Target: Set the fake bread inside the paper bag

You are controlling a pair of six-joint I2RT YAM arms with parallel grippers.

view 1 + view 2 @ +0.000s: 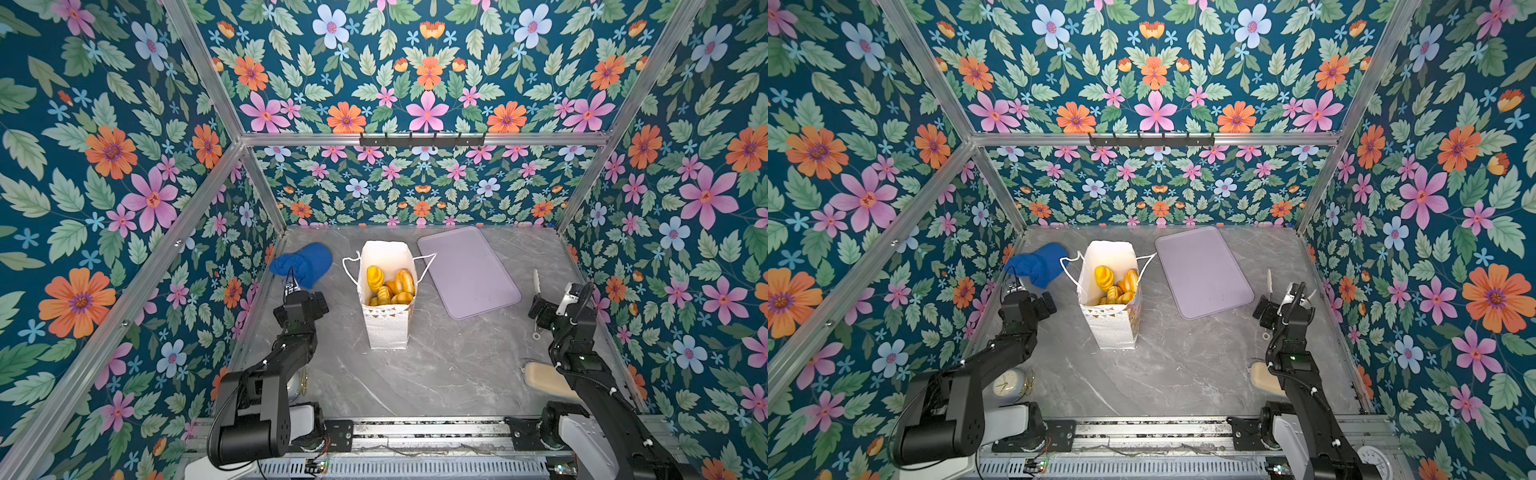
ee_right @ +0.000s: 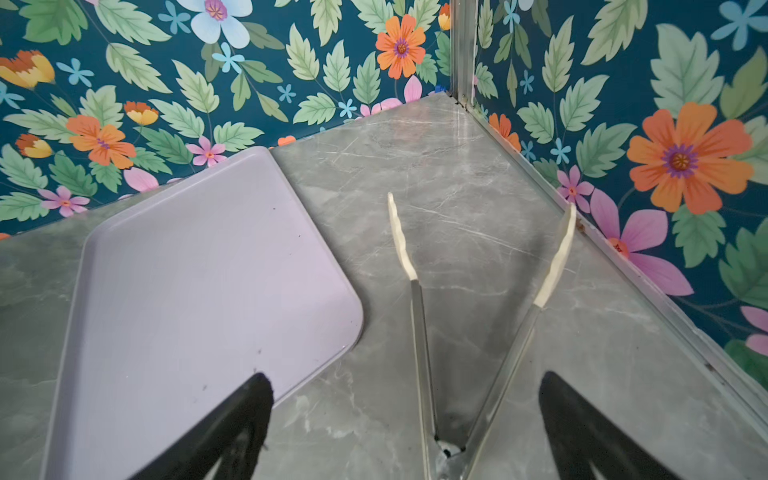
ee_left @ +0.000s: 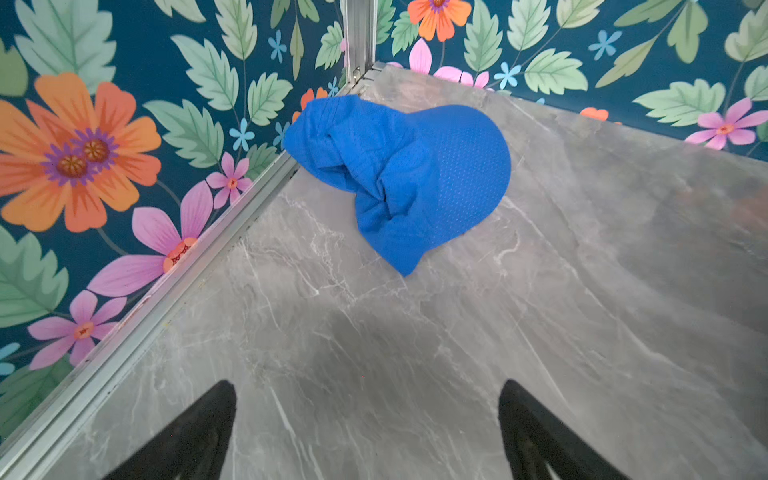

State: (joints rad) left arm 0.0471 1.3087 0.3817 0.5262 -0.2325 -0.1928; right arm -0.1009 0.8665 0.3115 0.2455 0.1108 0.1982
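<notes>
Jaws of the left gripper (image 3: 368, 386): spread wide, gripping nothing, only bare grey tabletop (image 3: 415, 353) between the tips. Jaws of the right gripper (image 2: 406, 376): spread just as wide, pinching nothing. Between and below those tips, tongs (image 2: 417, 311) flat on the tabletop, arms splayed in a V, cream ends pointing toward the far right corner. The hinge end does not touch the jaws.

Toward the far middle of the tabletop: paper bag (image 1: 386, 328). Stands upright, mouth open, white cord handles drooping out to left and right. Holds the fake bread (image 1: 392, 286), several glossy golden and orange-brown pieces piled low inside, visible in both top views.

Just right of the bag: lilac tray (image 1: 469, 274), flat, set at an angle, with the bag's right handle reaching its left edge. Left of the bag, close to the left wall: blue cap (image 1: 305, 259), crumpled, just beyond the left gripper. Near right: pale beige oblong (image 1: 544, 376), partly hidden under the right arm. Near left: small clock (image 1: 1009, 382), partly behind the left arm.
</notes>
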